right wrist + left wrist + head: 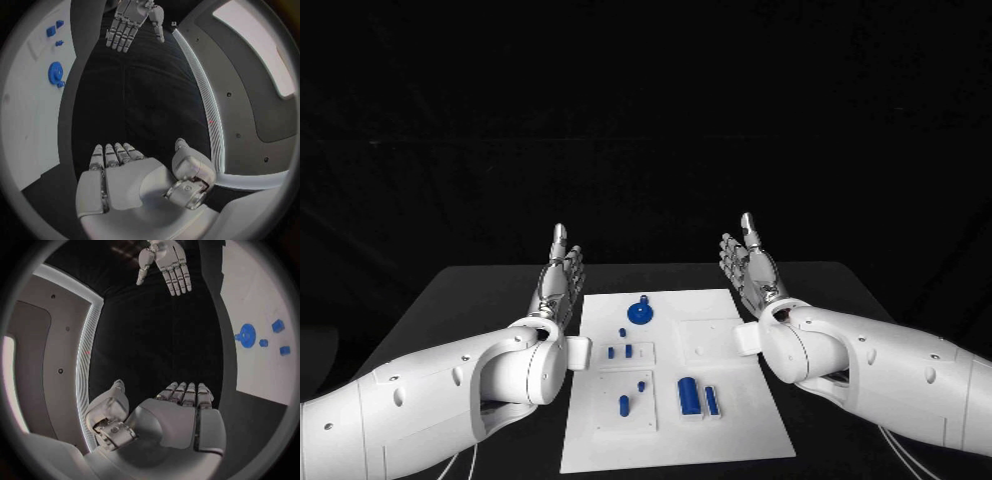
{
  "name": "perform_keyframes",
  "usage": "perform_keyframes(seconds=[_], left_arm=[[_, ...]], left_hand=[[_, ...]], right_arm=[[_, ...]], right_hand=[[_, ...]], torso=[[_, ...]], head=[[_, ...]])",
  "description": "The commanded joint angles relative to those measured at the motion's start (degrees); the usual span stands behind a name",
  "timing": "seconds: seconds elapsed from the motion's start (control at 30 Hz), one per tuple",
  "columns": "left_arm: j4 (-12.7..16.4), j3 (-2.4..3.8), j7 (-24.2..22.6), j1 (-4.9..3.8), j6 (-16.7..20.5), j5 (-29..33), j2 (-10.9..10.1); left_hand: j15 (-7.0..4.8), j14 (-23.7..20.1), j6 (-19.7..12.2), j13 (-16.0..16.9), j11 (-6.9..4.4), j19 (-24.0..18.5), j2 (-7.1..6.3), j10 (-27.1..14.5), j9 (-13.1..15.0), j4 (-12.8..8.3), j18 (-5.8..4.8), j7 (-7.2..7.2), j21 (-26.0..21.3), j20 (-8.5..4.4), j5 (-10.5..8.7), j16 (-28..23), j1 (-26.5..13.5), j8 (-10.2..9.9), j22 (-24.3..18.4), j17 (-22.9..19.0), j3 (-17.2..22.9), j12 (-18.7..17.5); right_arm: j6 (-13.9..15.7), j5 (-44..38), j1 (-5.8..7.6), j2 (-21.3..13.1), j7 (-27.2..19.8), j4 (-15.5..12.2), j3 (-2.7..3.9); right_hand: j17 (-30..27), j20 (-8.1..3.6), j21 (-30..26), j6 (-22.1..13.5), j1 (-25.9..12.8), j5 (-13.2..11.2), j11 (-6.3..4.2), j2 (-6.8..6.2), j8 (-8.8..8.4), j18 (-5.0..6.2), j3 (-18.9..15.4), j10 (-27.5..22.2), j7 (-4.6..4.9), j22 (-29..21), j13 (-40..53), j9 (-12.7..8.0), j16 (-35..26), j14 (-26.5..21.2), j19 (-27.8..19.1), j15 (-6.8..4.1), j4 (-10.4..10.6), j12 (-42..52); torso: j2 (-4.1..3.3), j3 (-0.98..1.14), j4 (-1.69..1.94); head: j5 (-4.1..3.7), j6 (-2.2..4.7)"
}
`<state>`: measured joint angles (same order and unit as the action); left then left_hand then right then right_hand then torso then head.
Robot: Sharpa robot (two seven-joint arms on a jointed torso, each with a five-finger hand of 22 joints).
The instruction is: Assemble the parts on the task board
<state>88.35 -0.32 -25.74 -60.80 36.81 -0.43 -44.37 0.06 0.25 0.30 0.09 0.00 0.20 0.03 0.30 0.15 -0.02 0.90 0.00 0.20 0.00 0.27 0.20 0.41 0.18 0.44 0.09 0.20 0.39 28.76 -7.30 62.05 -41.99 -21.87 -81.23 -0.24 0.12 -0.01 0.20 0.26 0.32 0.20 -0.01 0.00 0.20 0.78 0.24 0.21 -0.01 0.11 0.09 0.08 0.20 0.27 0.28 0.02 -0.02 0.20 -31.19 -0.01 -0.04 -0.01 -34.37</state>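
Lying between the two hands, the white task board (678,380) runs lengthwise away from the robot on the black bench (473,290). The left hand (560,275) is held up just beside the board's far left corner, and the right hand (751,262) just beside its far right corner. Both hands hold nothing, with fingers straight and a little apart, palms turned toward each other. Each hand looks about as near to the board as the other.

On the board, a round blue part with a small knob (640,312) sits near the far end, about midway between the hands. Small blue pegs (620,351) stand near the middle. A bigger blue block (688,396) and a thin one beside it sit at the near end, nearer the right arm. Whether these parts sit in their final places is too small to tell.
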Motion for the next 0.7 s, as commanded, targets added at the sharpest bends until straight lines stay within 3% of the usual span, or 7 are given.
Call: perform_keyframes(seconds=[0.03,0.17,0.27,0.7], left_arm=[[1.44,0.28,-4.0,0.56,7.14,0.42,-0.28],[1.61,0.32,-4.06,0.64,7.3,0.43,-0.32],[1.61,0.32,-4.06,0.64,7.3,0.43,-0.32],[1.61,0.32,-4.06,0.64,7.3,0.43,-0.32]], left_hand=[[-0.06,-0.25,-0.3,-0.09,0.0,-0.2,-0.03,-0.3,-0.15,0.02,-0.9,0.0,-0.2,0.0,-0.27,-0.2,-0.41,-0.18,-0.44,-0.09,-0.2,-0.39],[-0.06,-0.25,-0.3,-0.09,0.0,-0.2,-0.03,-0.3,-0.15,0.02,-0.9,0.0,-0.2,0.0,-0.27,-0.2,-0.41,-0.18,-0.44,-0.09,-0.2,-0.39],[-0.06,-0.25,-0.3,-0.09,0.0,-0.2,-0.03,-0.3,-0.15,0.02,-0.9,0.0,-0.2,0.0,-0.27,-0.2,-0.41,-0.18,-0.44,-0.09,-0.2,-0.39],[-0.06,-0.25,-0.3,-0.09,0.0,-0.2,-0.03,-0.3,-0.15,0.02,-0.9,0.0,-0.2,0.0,-0.27,-0.2,-0.41,-0.18,-0.44,-0.09,-0.2,-0.39]], right_arm=[[11.14,5.39,-0.83,-1.2,-6.1,-3.99,0.14],[14.24,6.79,-1.61,-2.3,-7.44,-7.47,0.21],[15.21,7.23,-1.85,-2.65,-7.86,-8.56,0.23],[15.36,7.3,-1.89,-2.7,-7.93,-8.72,0.24]], right_hand=[[-0.12,0.01,-0.2,-0.26,-0.32,-0.2,0.01,0.0,-0.2,-0.78,-0.24,-0.21,0.01,-0.11,-0.09,-0.08,-0.2,-0.27,-0.28,-0.02,0.02,-0.2],[-0.12,0.01,-0.2,-0.26,-0.32,-0.2,0.01,0.0,-0.2,-0.78,-0.24,-0.21,0.01,-0.11,-0.09,-0.08,-0.2,-0.27,-0.28,-0.02,0.02,-0.2],[-0.12,0.01,-0.2,-0.26,-0.32,-0.2,0.01,0.0,-0.2,-0.78,-0.24,-0.21,0.01,-0.11,-0.09,-0.08,-0.2,-0.27,-0.28,-0.02,0.02,-0.2],[-0.12,0.01,-0.2,-0.26,-0.32,-0.2,0.01,0.0,-0.2,-0.78,-0.24,-0.21,0.01,-0.11,-0.09,-0.08,-0.2,-0.27,-0.28,-0.02,0.02,-0.2]], torso=[[0.01,0.01,0.04],[0.01,0.01,0.04],[0.01,0.01,0.04],[0.01,0.01,0.04]], head=[[0.01,-0.01],[0.01,-0.01],[0.01,-0.01],[0.01,-0.01]])
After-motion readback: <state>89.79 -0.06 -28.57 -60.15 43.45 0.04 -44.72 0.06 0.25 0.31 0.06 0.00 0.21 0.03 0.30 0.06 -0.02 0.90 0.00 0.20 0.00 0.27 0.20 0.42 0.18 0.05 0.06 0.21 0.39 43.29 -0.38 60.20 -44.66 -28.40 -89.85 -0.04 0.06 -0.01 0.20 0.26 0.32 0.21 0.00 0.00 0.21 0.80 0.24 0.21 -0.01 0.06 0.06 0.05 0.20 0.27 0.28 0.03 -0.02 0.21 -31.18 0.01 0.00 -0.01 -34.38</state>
